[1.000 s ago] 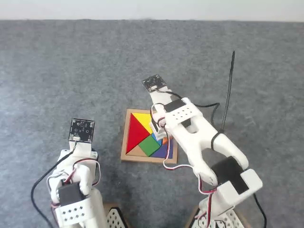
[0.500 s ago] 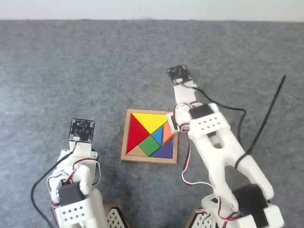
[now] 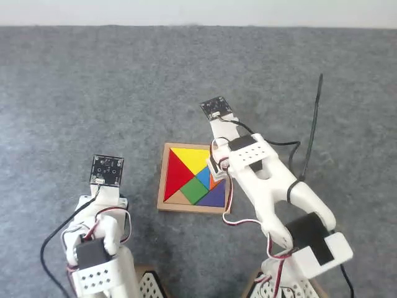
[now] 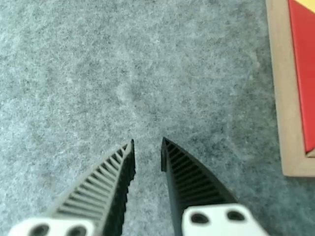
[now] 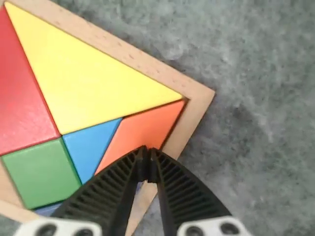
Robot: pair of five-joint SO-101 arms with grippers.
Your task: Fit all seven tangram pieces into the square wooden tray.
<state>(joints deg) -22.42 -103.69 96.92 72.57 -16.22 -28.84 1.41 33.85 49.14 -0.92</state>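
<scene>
Seating of the orange piece (image 5: 142,130) looks like the step in hand. Your right fingers (image 5: 139,161) are clenched tip to tip with nothing between them, poised right over that piece where it lies in a corner of the square wooden tray (image 5: 194,115). Next to it lie the yellow triangle (image 5: 88,83), the red triangle (image 5: 19,98), the blue piece (image 5: 88,147) and the green square (image 5: 39,177). The high view adds a purple piece (image 3: 216,197), which makes 6 coloured pieces in the tray. A tan triangle (image 3: 175,197) at the tray's near left corner could be piece 7 or bare tray floor; you cannot tell which. Your next move calls for checking that the orange piece lies flush. If it does not, give it a light press with the closed tips, then lift straight up so nothing drags. Your left fingers (image 4: 123,162) are released, slightly parted and empty, low over the tabletop (image 3: 93,81) near the tray's rim. The tabletop is covered in grey felt-like fabric, a thin black rod (image 3: 312,130) rises beside the right arm, and a pale wall (image 3: 198,12) runs along the far edge.
</scene>
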